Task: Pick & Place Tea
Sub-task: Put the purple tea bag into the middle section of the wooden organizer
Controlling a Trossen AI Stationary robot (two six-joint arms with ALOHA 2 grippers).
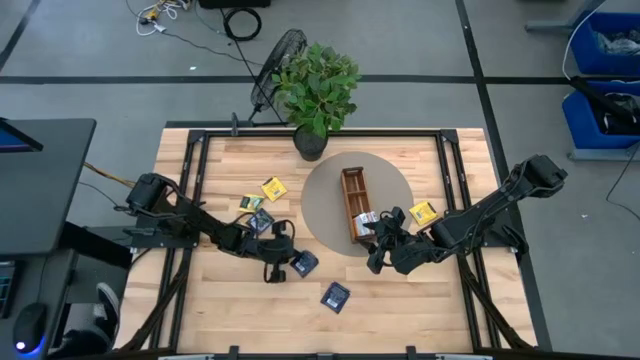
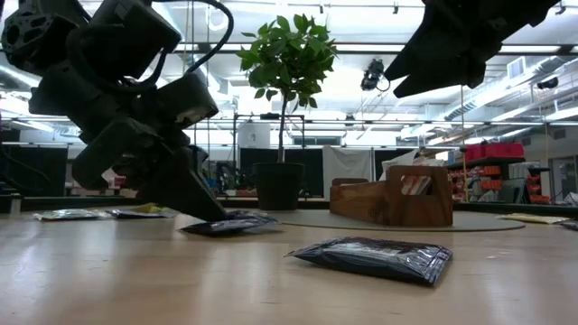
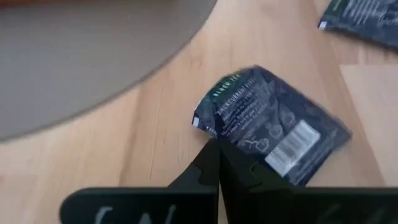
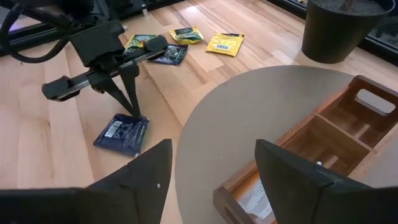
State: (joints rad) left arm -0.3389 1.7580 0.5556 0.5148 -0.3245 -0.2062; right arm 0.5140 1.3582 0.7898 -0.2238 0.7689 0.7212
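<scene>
A dark navy tea sachet (image 3: 273, 124) lies on the wooden table just left of the round grey mat (image 1: 325, 195). My left gripper (image 3: 217, 163) is shut at its edge, seen from across the table in the right wrist view as the left gripper (image 4: 132, 115). My right gripper (image 4: 211, 180) hangs open above the near end of the brown wooden tray (image 1: 352, 195), touching nothing. A second navy sachet (image 1: 335, 296) lies flat nearer the front edge. Yellow (image 1: 273, 188) and green-black (image 1: 250, 202) sachets lie flat farther back. My left gripper pinches the navy sachet by its edge near one corner (image 3: 214, 138), between the free ends of its two fingers. The fingers slant down from the table's left. The sachet (image 2: 230, 223) lies nearly flat, with most of it on the table.
A potted plant (image 1: 315, 90) stands at the far edge behind the mat. The tray on the mat has a white sachet in its near compartment (image 1: 365, 220). Another yellow sachet (image 1: 423, 212) lies right of the tray, and a third dark one (image 1: 262, 220) by the left arm.
</scene>
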